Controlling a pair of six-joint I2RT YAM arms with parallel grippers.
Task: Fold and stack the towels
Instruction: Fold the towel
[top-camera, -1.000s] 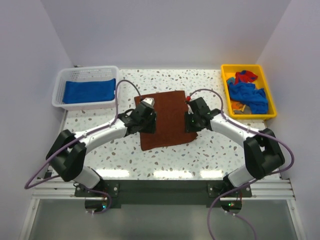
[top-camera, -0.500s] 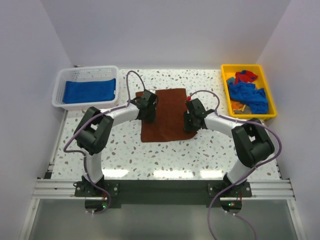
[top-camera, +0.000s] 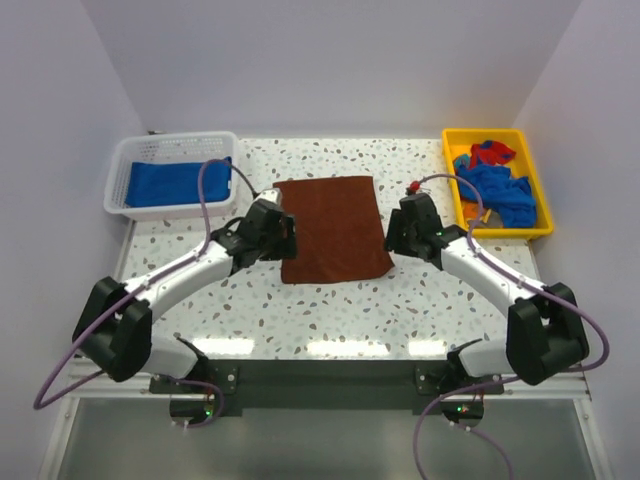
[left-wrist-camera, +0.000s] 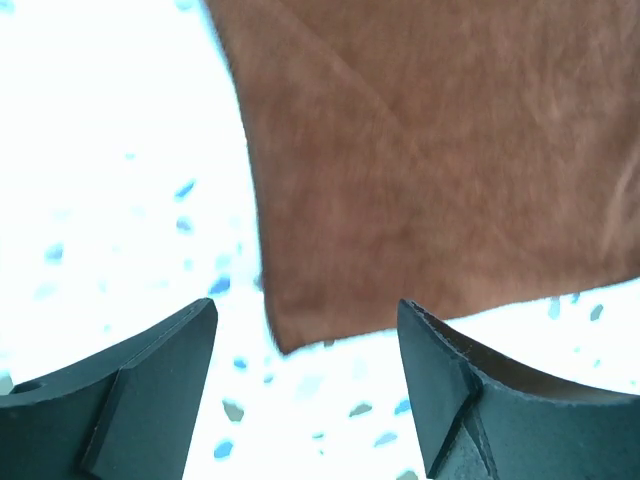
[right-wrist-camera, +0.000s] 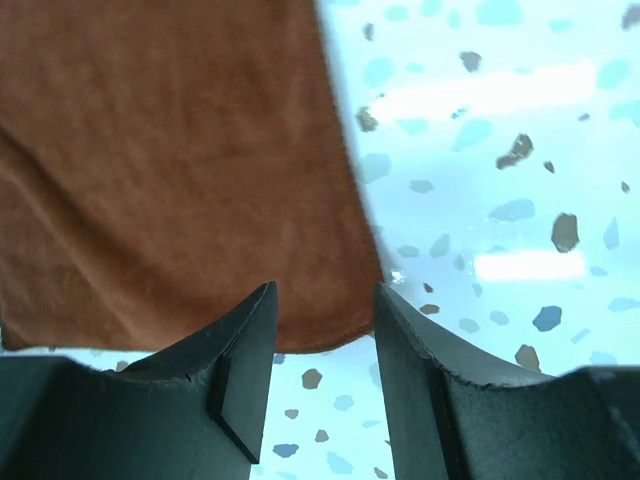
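Top external view: a rust-brown rectangular cloth towel (top-camera: 335, 230) lies spread flat in the middle of the white speckled table (top-camera: 330, 310), its long sides running away from the arm bases and slightly skewed. The 2 arms reach in from either side. The left gripper (top-camera: 287, 232) sits at the towel's left edge, near its nearer corner; the right gripper (top-camera: 392, 236) sits just beside the right edge, about level with the left one.

Left wrist view: the 2 black fingers (left-wrist-camera: 150, 390) stand wide apart with nothing between them but bare table and the towel's near corner, which lies flat ahead of the gap. A faint diagonal crease crosses the cloth.

Right wrist view: the black fingers (right-wrist-camera: 225, 385) are parted more narrowly and also grip nothing. The towel's corner lies flat just ahead of the gap, with speckled table to its right.

At the far left of the table stands a white lattice plastic basket (top-camera: 120, 175) holding 1 folded royal blue towel (top-camera: 180, 183). At the far right stands a yellow plastic tray (top-camera: 541, 190) with a loose heap in it: crumpled blue towels (top-camera: 500, 190), a red towel with blue patches (top-camera: 490, 152) at the far end, and an orange cloth (top-camera: 470, 211) showing at the near left of the heap.
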